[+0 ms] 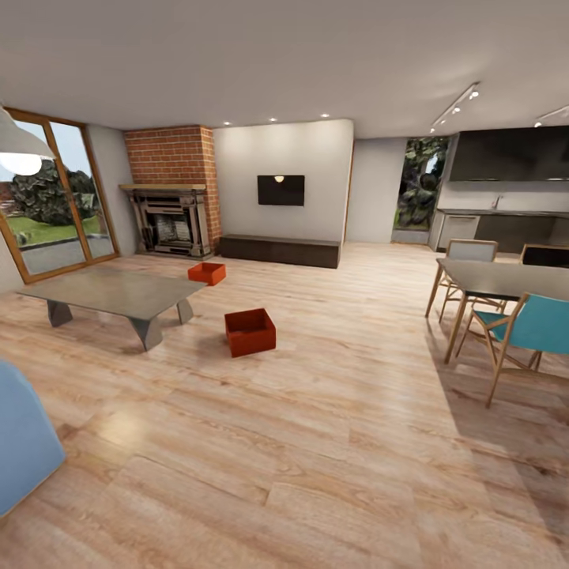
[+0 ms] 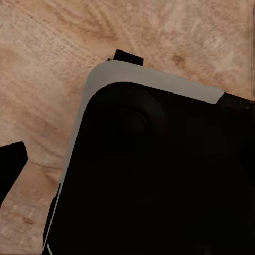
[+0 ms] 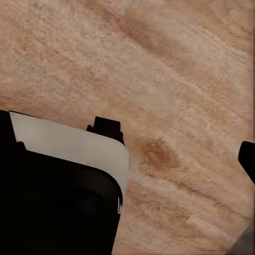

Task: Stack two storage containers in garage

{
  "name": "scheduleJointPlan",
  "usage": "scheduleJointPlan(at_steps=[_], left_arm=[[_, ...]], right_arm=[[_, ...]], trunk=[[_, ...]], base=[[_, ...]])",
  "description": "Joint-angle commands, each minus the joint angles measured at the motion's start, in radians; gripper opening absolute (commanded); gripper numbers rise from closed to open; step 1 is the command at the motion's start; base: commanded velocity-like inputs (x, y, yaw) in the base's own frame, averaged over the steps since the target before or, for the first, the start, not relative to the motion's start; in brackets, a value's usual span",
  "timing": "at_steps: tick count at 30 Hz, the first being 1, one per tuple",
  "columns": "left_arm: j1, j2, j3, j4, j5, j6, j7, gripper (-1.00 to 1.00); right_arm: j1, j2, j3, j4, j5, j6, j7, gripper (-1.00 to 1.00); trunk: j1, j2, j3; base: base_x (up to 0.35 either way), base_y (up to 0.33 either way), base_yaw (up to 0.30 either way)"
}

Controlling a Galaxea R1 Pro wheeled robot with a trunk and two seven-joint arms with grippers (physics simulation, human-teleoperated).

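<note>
Two orange-red storage containers sit on the light wood floor of the living room in the head view. The nearer container point(image 1: 250, 332) is just right of the grey table point(image 1: 111, 292). The farther container point(image 1: 207, 273) lies beyond the table's far corner, toward the brick fireplace point(image 1: 170, 217). Both are several steps ahead of me and nothing touches them. In the left wrist view my left gripper point(image 2: 127, 170) hangs over my dark base, one fingertip point(image 2: 11, 167) at the frame's edge. My right gripper point(image 3: 127, 159) likewise shows one fingertip point(image 3: 247, 159). Both hold nothing.
A blue sofa point(image 1: 24, 435) stands close at the left. A dining table point(image 1: 506, 276) with a teal chair point(image 1: 537, 324) stands at the right. Wood-framed glass doors point(image 1: 55, 197) fill the left wall. Wide open wood floor point(image 1: 316, 442) lies between me and the containers.
</note>
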Motion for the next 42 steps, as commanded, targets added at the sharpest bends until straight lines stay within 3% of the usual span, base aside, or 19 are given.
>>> scheduleJointPlan(at_steps=[1,42], left_arm=[[0.0,0.0,0.001,-0.001,0.011,0.004,0.0,1.0],[0.0,0.0,0.001,-0.001,0.011,0.004,0.0,1.0]], right_arm=[[-0.001,0.001,0.008,0.003,-0.008,-0.006,-0.001,1.0],[-0.001,0.003,0.008,0.003,-0.008,-0.006,0.0,1.0]], trunk=[[0.001,0.0,-0.001],[0.001,0.0,-0.001]], base=[[0.322,0.0,0.0],[0.324,0.0,0.0]])
